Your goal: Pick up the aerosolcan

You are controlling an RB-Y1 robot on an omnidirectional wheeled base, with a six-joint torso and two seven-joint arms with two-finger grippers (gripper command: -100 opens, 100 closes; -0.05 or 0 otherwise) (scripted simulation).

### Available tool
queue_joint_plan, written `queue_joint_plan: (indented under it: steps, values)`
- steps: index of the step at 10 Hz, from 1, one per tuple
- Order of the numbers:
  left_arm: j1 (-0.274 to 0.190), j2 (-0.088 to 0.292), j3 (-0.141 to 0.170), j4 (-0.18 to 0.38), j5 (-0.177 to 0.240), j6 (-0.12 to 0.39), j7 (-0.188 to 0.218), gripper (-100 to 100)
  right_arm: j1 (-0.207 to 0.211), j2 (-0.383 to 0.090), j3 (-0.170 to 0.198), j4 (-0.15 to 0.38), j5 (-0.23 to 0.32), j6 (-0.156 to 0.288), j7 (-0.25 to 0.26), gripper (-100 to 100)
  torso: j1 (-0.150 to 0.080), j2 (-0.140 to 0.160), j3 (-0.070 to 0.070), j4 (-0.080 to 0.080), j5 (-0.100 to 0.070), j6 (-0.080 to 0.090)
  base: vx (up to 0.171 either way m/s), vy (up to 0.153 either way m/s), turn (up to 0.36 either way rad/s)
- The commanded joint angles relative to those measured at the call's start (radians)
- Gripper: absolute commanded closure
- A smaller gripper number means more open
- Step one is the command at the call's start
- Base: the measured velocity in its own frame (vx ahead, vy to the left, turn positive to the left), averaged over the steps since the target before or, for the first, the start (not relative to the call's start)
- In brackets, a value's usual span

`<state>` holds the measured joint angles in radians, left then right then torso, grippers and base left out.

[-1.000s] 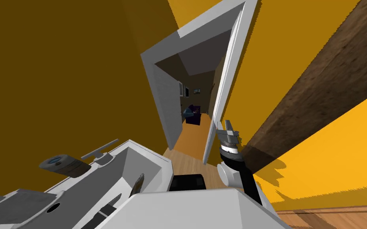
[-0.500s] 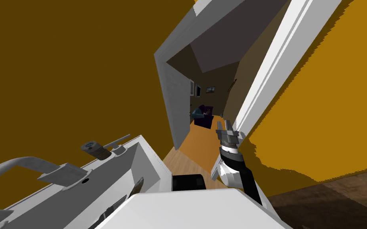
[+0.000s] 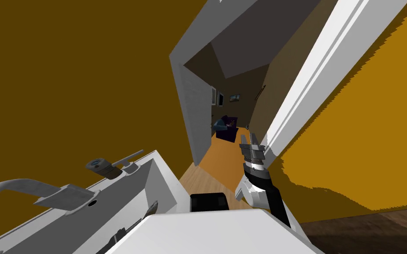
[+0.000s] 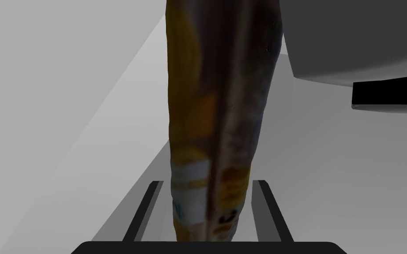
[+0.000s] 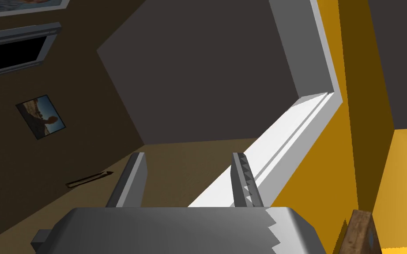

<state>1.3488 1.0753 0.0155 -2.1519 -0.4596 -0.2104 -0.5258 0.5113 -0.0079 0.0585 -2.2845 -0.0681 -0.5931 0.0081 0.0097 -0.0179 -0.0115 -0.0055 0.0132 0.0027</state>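
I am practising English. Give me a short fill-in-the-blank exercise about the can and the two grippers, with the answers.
1. The aerosol can at the left gripper is mostly ___ and brown.
2. The fingers of the right gripper are ___.
3. Between those fingers there is ___.
Answers: yellow; open; nothing.
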Motion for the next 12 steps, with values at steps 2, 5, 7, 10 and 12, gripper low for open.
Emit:
queue_joint_plan:
  steps: [2,5,7,10,12]
  values:
    - [0.0,0.0,0.0,0.0,0.0,0.0,0.0,0,0.0,0.0,0.0,0.0,0.0,0.0,0.0,0,0.0,0.0,0.0,0.0,0.0,0.0,0.0,0.0,0.0]
    - [0.004,-0.044,0.016,-0.03,0.051,0.082,0.052,100,-0.001,0.0,0.0,0.0,0.0,0.0,0.0,0,0.002,0.006,0.004,0.003,0.004,0.005,-0.184,0.05,-0.436]
    - [0.005,-0.069,0.031,-0.042,0.078,0.125,0.078,100,0.0,0.0,0.0,0.0,0.0,0.0,0.0,0,0.005,0.006,0.004,0.003,0.004,0.004,-0.183,0.047,-0.368]
    - [0.007,-0.094,0.046,-0.054,0.104,0.196,0.103,100,0.0,0.0,0.0,0.0,0.0,0.0,0.0,0,0.002,0.007,0.004,0.003,0.003,0.003,-0.171,0.011,-0.415]
    - [0.009,-0.119,0.061,-0.066,0.131,0.249,0.129,100,-0.001,0.0,0.0,0.0,0.0,0.0,0.0,0,0.004,0.007,0.004,0.003,0.002,0.003,-0.198,0.007,-0.471]
